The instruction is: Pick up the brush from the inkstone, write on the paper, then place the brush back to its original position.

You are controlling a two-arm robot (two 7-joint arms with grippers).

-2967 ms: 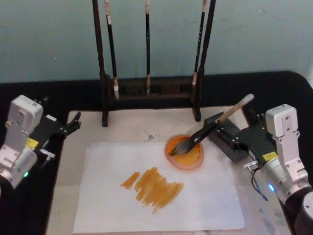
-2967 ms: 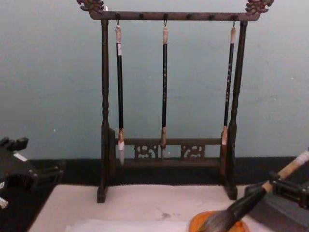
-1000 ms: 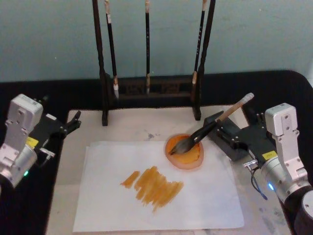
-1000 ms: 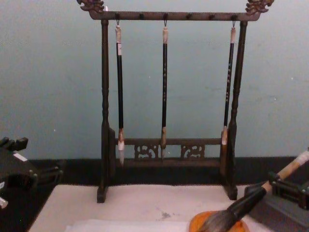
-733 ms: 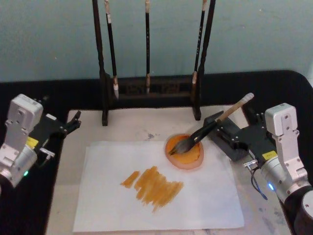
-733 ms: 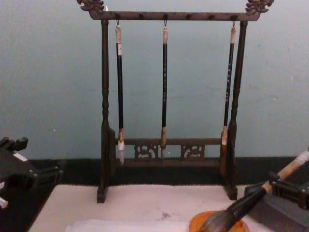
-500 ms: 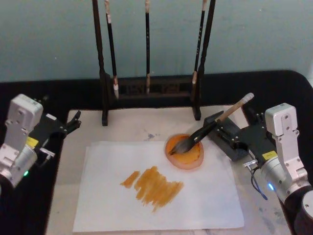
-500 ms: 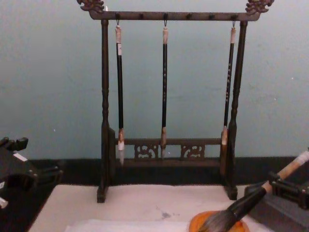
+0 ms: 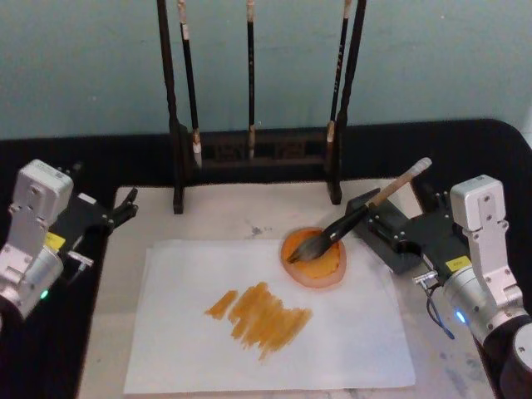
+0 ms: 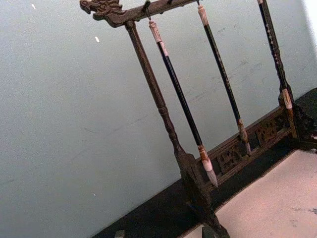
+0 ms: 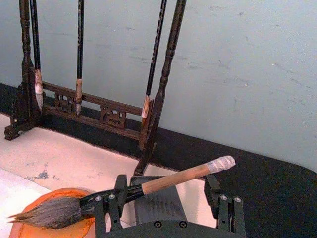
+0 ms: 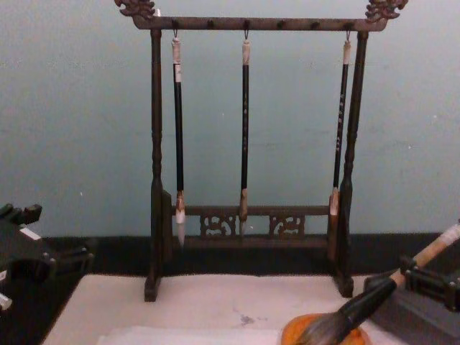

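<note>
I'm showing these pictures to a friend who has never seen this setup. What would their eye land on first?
Probably the patch of orange strokes on the white paper at the table's middle. Next, the big brush, lying tilted with its bristles in the orange dish at the paper's far right corner and its handle between the right gripper's open fingers. Behind stands a dark wooden rack with three thin brushes hanging.

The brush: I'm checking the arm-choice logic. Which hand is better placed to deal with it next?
Right. The right hand sits at the brush's handle, bristles in the orange dish; the left hand is parked across the paper.
</note>
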